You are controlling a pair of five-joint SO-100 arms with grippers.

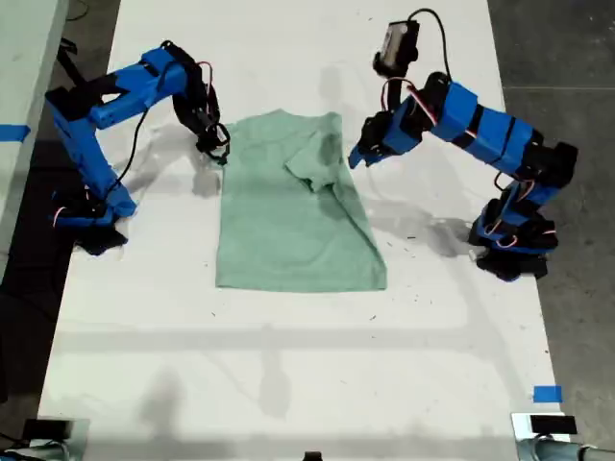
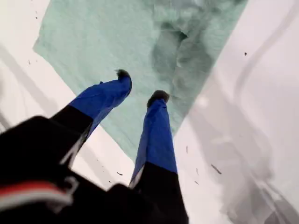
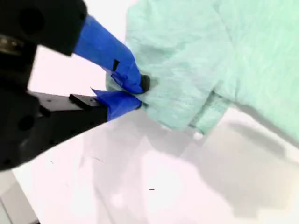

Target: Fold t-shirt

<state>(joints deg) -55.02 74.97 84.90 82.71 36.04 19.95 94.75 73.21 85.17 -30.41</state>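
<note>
A white table holds the t-shirt at the exterior view's centre. My first gripper hovers above it, jaws apart and empty. My second gripper pinches its edge at that view's left.

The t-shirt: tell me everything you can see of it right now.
The t-shirt is pale mint-green, soft heathered cloth, no print, lying flat on the white table. In the exterior view its right sleeve is folded in over the body; the hem lies toward the bottom of that view. My second gripper pinches the cloth at its left edge near the top. My first gripper hangs open above the folded side, not gripping.
</note>
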